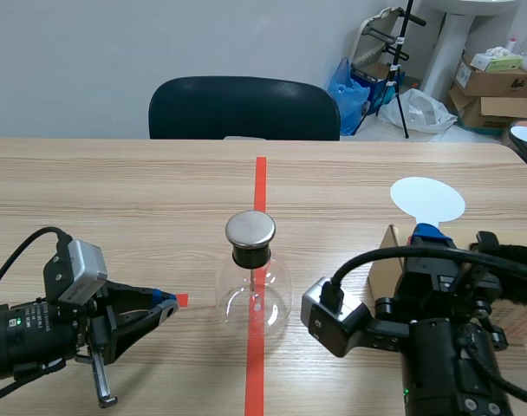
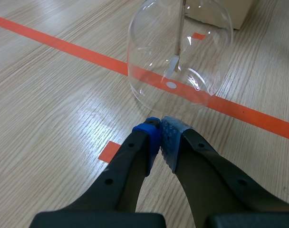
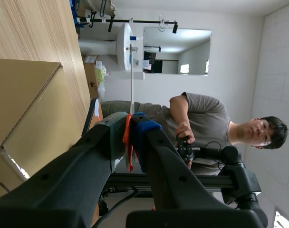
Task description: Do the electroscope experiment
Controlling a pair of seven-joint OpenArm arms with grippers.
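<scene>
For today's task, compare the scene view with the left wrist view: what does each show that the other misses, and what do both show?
Scene view only: the metal cap, the white paddle in the right gripper, the chair. Left wrist view more clearly: the thin rod and its leaf inside the glass flask. Both: that glass flask, the shut left gripper, the orange tape line.
</scene>
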